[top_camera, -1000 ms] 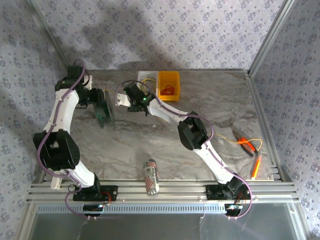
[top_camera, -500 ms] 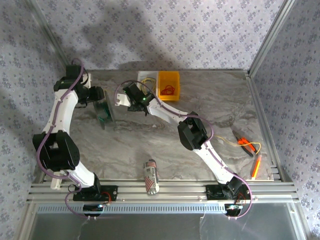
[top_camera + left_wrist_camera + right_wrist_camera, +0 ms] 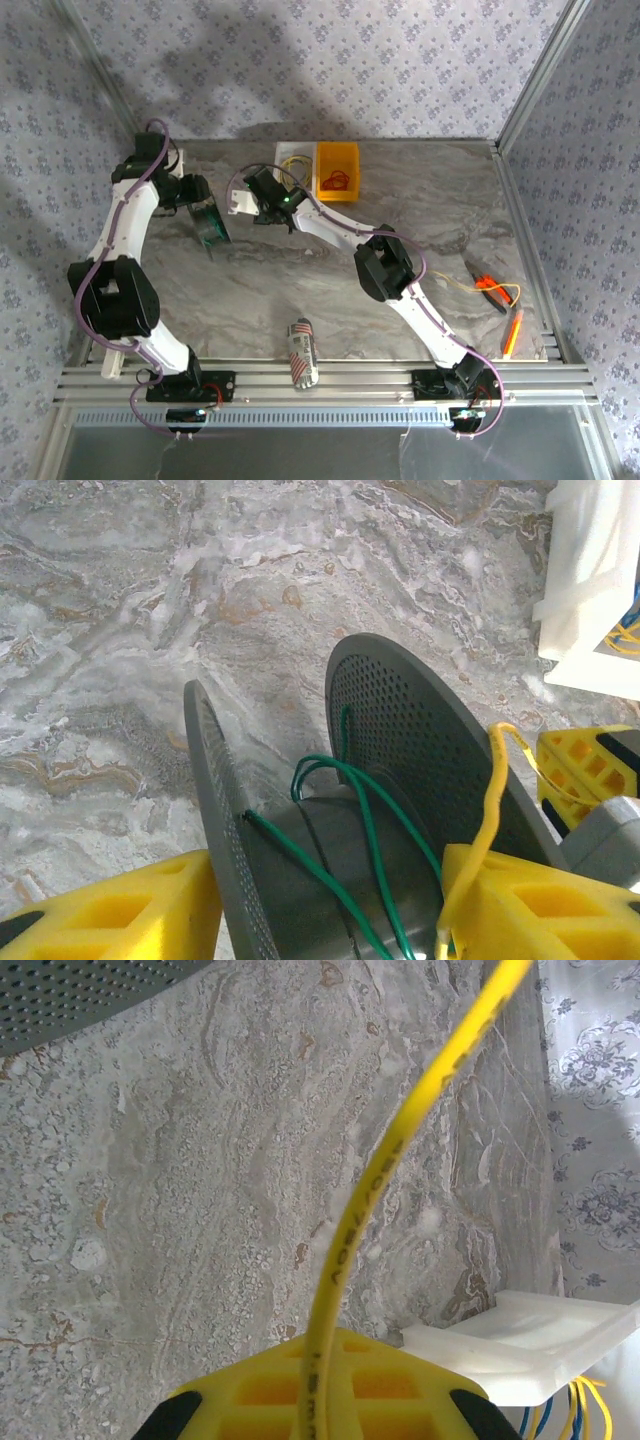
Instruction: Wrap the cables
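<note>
My left gripper (image 3: 192,195) is shut on the black spool (image 3: 210,228), its yellow fingers (image 3: 110,910) pressing the outsides of the two perforated flanges (image 3: 420,730). A thin green wire (image 3: 370,820) loops loosely over the spool's hub. My right gripper (image 3: 262,200) is shut on a yellow cable (image 3: 360,1220), just right of the spool. That yellow cable (image 3: 487,810) reaches over the spool's right flange. A red-orange cable (image 3: 336,181) lies coiled in the yellow bin (image 3: 337,155).
A white tray (image 3: 292,157) with yellow wires stands left of the bin; its edge (image 3: 540,1345) is close to my right gripper. A striped can (image 3: 302,352) lies near the front rail. Orange-handled tools (image 3: 490,287) and an orange pen (image 3: 512,335) lie at the right edge.
My left gripper has kept the spool in about the same place. The right gripper has shifted a little to the left with the yellow cable.
</note>
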